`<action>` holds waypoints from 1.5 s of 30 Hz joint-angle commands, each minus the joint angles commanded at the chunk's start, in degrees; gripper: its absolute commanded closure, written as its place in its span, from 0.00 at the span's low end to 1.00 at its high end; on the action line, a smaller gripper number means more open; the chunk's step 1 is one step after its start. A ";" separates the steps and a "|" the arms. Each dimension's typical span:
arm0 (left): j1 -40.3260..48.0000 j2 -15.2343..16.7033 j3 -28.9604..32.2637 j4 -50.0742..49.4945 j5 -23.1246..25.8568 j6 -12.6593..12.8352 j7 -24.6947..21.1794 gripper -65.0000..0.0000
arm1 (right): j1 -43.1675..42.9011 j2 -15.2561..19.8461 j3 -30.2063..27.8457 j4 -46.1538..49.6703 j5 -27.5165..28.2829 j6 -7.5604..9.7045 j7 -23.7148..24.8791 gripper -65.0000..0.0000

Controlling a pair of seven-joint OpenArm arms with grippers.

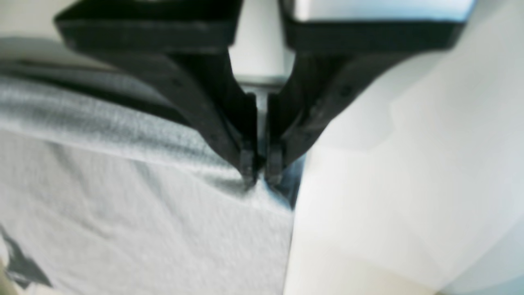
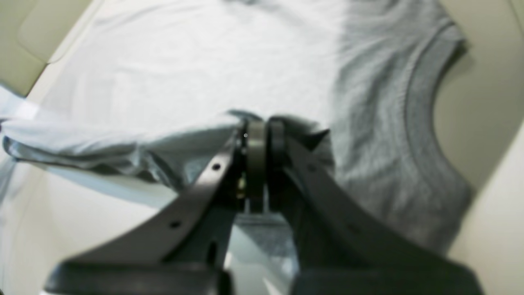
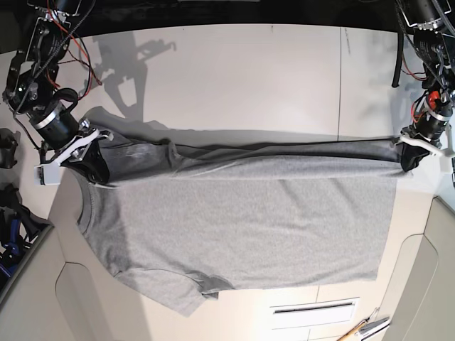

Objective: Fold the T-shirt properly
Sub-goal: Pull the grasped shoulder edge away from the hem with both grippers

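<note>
T-shirt [image 3: 242, 227] flat on table [image 3: 234, 78], far edge lifted taut. Left gripper [image 1: 261, 174] pinching hem corner, right gripper [image 2: 262, 131] pinching shoulder, probably sleeve seam. Carry both evenly, keep tension, lay edge straight

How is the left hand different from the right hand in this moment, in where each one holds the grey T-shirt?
The left hand pinches a hem corner of the heather-grey cotton T-shirt; the right hand pinches the shoulder near the ribbed collar. In the base view the left hand is at the right edge, the right hand at the left. Both are shut on the cloth, holding the far edge lifted between them.
</note>
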 joint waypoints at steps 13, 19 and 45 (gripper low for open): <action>-11.76 -0.44 5.79 -14.71 6.40 0.00 -5.40 1.00 | 14.80 -0.04 -7.58 -19.04 -9.55 -0.02 3.15 1.00; -11.76 -0.46 5.79 -15.04 6.45 0.00 -5.49 0.77 | 14.62 -0.13 -7.82 -20.00 -12.94 -0.17 4.55 0.65; -6.49 0.79 -4.26 -14.97 -5.75 0.00 5.09 0.35 | 1.25 3.43 9.14 -20.98 -0.39 -1.14 2.36 0.36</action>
